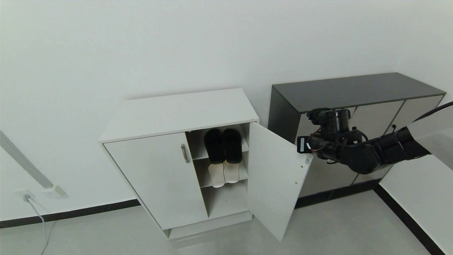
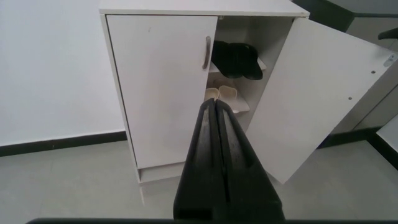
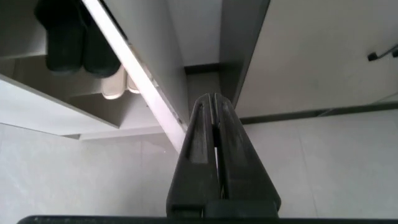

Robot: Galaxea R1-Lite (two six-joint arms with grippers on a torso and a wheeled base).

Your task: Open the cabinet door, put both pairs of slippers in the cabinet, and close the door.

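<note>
Both pairs lie inside the white cabinet [image 1: 177,113]: the black slippers [image 1: 223,145] on the upper shelf, the white slippers [image 1: 223,173] on the shelf below, toes pointing outward. The right end effector [image 3: 214,99], fingers clenched together on nothing, sits just beside the free edge of the open door [image 1: 276,177]; contact cannot be told. Its arm reaches in from the right, wrist level with the door's top. The left end effector [image 2: 214,102], likewise clenched and empty, points at the cabinet front, well apart. The panels are smooth, flat and matte; the shut door [image 1: 159,177] carries a curved metal handle [image 1: 184,153].
</note>
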